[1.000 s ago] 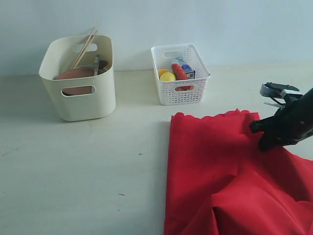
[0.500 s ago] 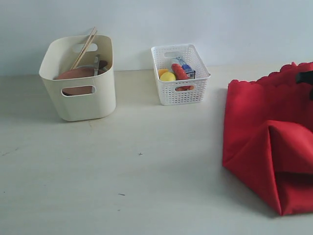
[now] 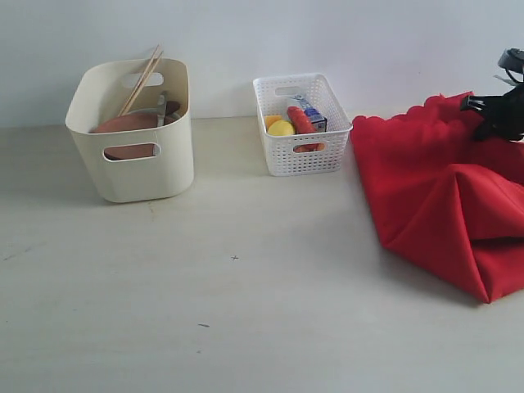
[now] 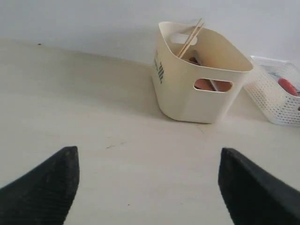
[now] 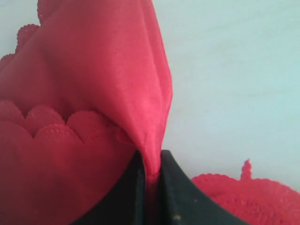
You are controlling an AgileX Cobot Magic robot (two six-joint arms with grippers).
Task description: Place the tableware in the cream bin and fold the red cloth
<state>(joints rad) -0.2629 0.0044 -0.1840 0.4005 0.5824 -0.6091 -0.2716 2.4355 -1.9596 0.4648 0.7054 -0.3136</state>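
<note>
The red cloth (image 3: 434, 196) lies bunched and partly folded at the right of the table, its scalloped edge lifted at the back. My right gripper (image 3: 485, 110) is shut on a pinch of that cloth (image 5: 151, 161) near its far right corner. The cream bin (image 3: 131, 135) stands at the back left with two chopsticks (image 3: 141, 80) sticking up, the brown wooden plate (image 3: 127, 124) and a steel knife (image 3: 161, 109) inside. The left wrist view shows the same bin (image 4: 199, 77) ahead of my left gripper (image 4: 147, 187), which is open over bare table. The bowl, spoon and cup are hidden.
A white lattice basket (image 3: 301, 123) with a lemon (image 3: 281, 128), a milk carton and other food stands between bin and cloth; it also shows at the edge of the left wrist view (image 4: 276, 96). A pale wall runs behind the table.
My right gripper has carried the cloth's edge up and toward the back right. The cloth left the front of the table, then swung back left a little, and now sits nearer the basket.
</note>
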